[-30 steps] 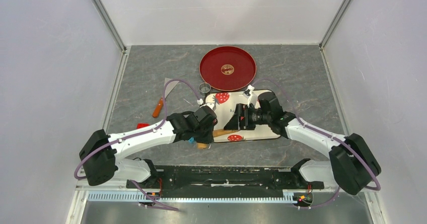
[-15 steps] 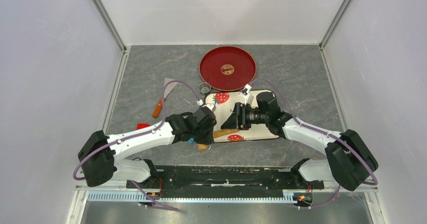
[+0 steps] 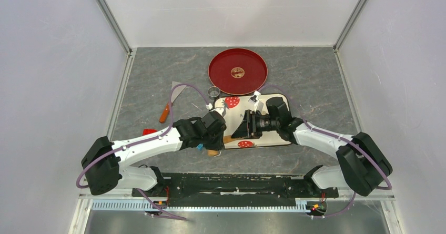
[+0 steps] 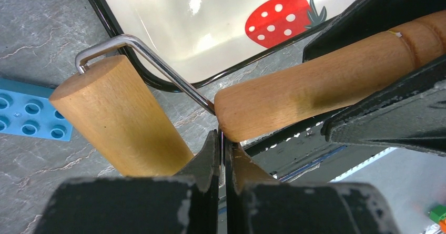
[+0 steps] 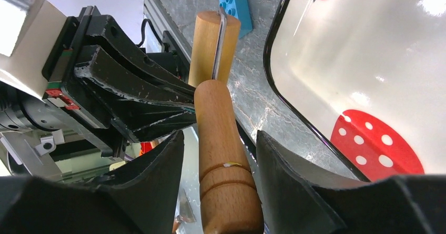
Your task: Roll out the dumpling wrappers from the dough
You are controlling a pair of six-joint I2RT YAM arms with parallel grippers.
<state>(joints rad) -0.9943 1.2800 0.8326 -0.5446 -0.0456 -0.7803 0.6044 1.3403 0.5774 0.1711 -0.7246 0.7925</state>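
A small wooden roller (image 4: 118, 123) with a bent metal wire frame (image 4: 158, 68) and a wooden handle (image 4: 326, 76) lies at the near left corner of the strawberry tray (image 3: 279, 139). My left gripper (image 4: 222, 139) is shut on the wire where it meets the handle. My right gripper (image 5: 218, 139) is open, its jaws on either side of the handle (image 5: 223, 155) with gaps on both sides. In the top view the two grippers meet at the handle (image 3: 230, 138). A small round gold emblem is printed in the middle of the red plate (image 3: 221, 68).
A metal ring (image 3: 213, 91) stands left of the tray's far corner. A scraper with an orange handle (image 3: 167, 110) lies further left. A blue brick (image 4: 31, 118) lies by the roller and a red block (image 3: 149, 131) by the left arm. The tray floor seen from the wrists is bare.
My right gripper has begun to close and straddles the handle. The left arm and the roller have hardly moved.
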